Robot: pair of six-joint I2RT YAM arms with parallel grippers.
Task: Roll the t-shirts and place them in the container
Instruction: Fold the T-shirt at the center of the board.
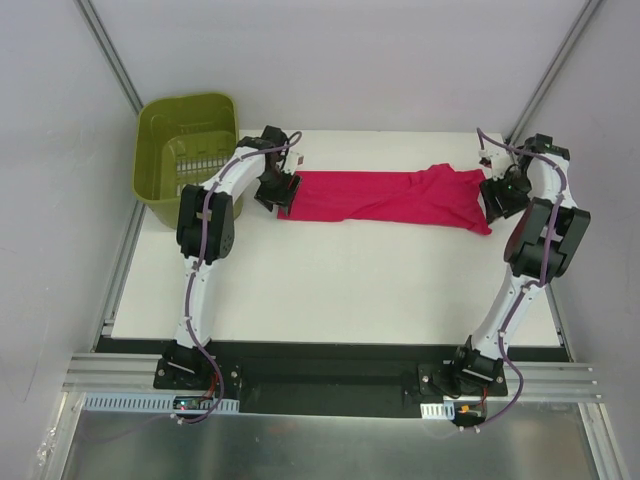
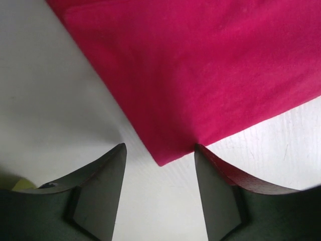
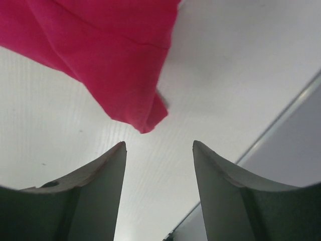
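Note:
The magenta-red t-shirt (image 1: 385,197) lies folded into a long flat band across the far part of the white table, bunched at its right end. My left gripper (image 1: 283,195) is open at the band's left end; in the left wrist view (image 2: 159,148) the shirt's corner (image 2: 163,159) sits between the fingertips, the right fingertip (image 2: 200,150) at the fabric's edge. My right gripper (image 1: 492,203) is open at the right end; in the right wrist view (image 3: 158,145) the shirt's tip (image 3: 145,125) lies just ahead of the jaws, untouched.
A green plastic basket (image 1: 160,180) stands at the far left corner, just behind my left arm. The table's right edge and a metal frame rail (image 3: 281,120) run close beside the right gripper. Grey walls enclose the table.

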